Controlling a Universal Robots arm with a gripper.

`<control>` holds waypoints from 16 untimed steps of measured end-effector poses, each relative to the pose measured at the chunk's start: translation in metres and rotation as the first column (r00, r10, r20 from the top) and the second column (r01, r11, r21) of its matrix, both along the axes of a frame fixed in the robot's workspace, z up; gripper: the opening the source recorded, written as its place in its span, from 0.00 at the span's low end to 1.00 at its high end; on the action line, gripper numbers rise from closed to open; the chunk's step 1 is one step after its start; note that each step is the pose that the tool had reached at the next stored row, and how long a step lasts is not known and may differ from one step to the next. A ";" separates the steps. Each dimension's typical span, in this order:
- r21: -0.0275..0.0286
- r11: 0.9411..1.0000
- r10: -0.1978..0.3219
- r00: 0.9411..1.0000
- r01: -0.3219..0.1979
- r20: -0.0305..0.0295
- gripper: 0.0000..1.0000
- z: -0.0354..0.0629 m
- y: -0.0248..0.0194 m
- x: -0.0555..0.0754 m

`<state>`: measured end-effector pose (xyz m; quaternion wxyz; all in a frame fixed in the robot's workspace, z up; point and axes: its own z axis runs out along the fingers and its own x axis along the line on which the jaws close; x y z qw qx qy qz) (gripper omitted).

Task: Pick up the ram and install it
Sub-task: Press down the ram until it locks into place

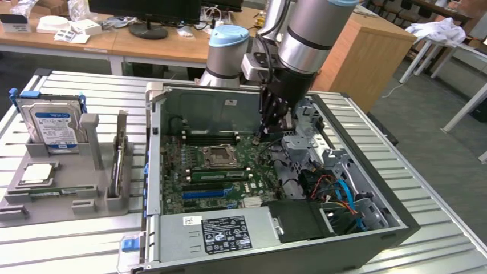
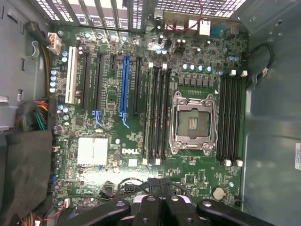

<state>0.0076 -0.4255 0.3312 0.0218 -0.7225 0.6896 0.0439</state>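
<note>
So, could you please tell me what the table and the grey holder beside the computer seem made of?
The table looks like bare metal, probably aluminium: silvery ribbed slats with a dull sheen. The grey holder looks like matte plastic, perhaps: flat even grey, no glint.

case (image 1: 220,105) top open, clear drop onto mobo (image 2: 127,141), CPU socket (image 2: 193,123) + DIMM slots (image 2: 157,113) unobstructed, gripper (image 1: 265,136) mid-case just beside drive cage (image 1: 308,142), cables (image 1: 343,197) crowd exterior view's right, PSU (image 1: 216,231) blocks near edge, walls box in sides
</note>
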 end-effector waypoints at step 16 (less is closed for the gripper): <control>0.000 1.000 0.000 1.000 0.000 0.001 0.11 -0.0263 0.0000 0.000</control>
